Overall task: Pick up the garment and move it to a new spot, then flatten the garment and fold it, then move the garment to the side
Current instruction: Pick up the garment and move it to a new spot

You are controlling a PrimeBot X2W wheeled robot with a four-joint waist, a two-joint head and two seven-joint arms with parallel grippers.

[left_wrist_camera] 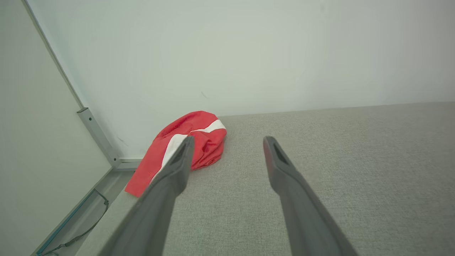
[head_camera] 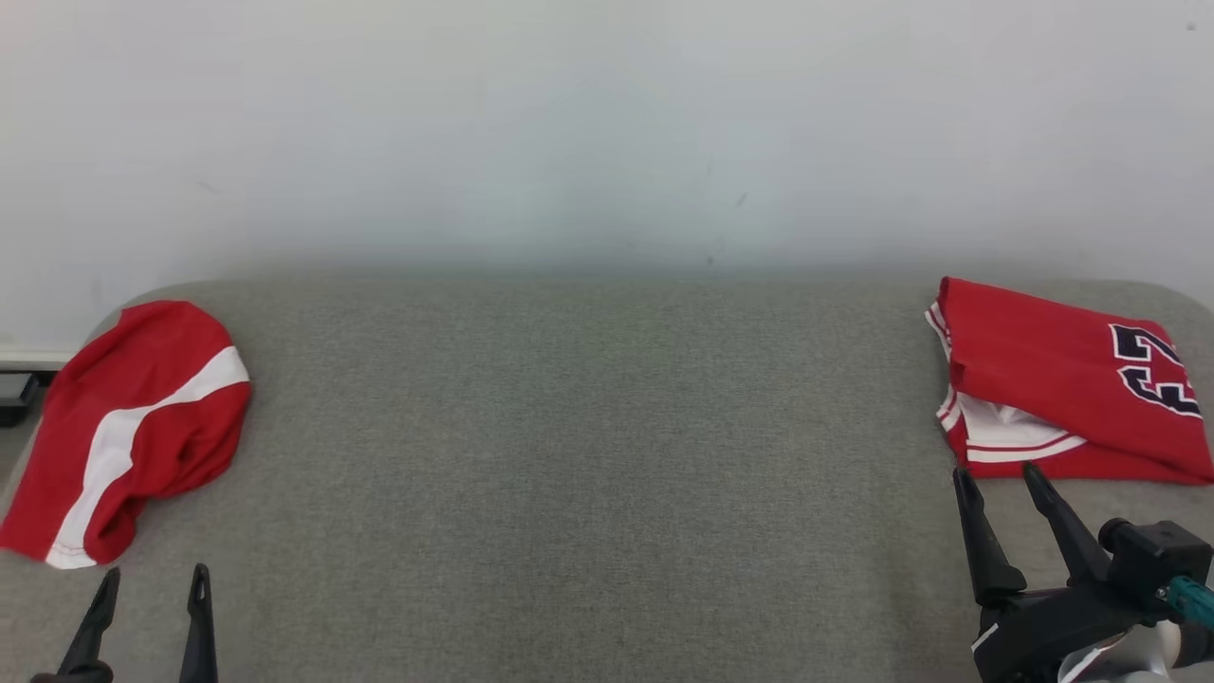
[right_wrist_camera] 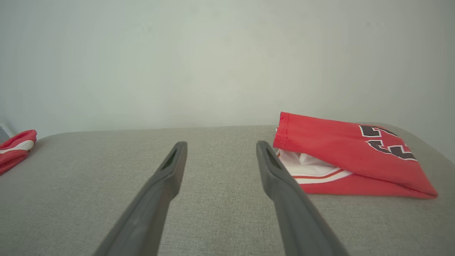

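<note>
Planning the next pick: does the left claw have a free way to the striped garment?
Likely yes: the left claw stands open, and only bare surface lies between it and the garment.

You have two garments on the grey fabric counter (head_camera: 588, 455), well apart.

Far left: crumpled red cloth garment with a broad white stripe (head_camera: 161, 379), bunched in a rounded heap, its lower end reaching the counter's left edge.

Far right: folded red jersey with dark white-edged numerals (head_camera: 1043, 370), lying flat. White inner layer and red-striped trim show at its near left side.
</note>
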